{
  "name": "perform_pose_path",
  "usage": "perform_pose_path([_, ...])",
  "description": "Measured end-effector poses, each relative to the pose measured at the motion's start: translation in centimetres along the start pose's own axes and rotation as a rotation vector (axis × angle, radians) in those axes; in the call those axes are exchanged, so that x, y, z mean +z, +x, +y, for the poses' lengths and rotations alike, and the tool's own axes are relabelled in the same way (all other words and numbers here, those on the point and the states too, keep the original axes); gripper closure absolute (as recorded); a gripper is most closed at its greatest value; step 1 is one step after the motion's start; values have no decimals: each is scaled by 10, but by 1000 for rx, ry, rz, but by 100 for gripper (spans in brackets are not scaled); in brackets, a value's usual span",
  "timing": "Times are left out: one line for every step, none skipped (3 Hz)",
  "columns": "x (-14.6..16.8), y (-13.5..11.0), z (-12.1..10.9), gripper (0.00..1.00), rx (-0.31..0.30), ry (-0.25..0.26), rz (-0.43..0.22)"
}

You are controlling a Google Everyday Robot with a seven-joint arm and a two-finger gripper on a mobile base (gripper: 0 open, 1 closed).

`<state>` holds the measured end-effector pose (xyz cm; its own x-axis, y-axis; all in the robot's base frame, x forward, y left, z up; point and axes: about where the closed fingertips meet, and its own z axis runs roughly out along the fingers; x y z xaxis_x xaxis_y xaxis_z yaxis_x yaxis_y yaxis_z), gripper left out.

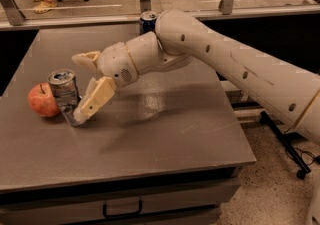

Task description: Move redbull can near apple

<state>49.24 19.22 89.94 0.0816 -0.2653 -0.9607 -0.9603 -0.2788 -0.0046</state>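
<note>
Two cans are in view. The redbull can [64, 95] stands on the left part of the grey tabletop [175, 134], leaning slightly, just to the right of the apple [43, 100] and seemingly touching it. The other can [148, 19], dark blue, sits at the far edge behind the arm [240, 69]. The claw [79, 88] reaches in from the right with its two fingers spread apart, not clamped. The far finger [88, 59] hangs up and to the right of the redbull can's top. The near finger [96, 100] slants down, its tip against the can's lower right side.
</note>
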Motion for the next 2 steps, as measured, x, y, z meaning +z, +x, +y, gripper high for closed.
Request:
perform_pose_path([-46, 5, -24, 0, 61, 135, -30])
perform_pose_path([-115, 28, -51, 0, 151, 292, -34])
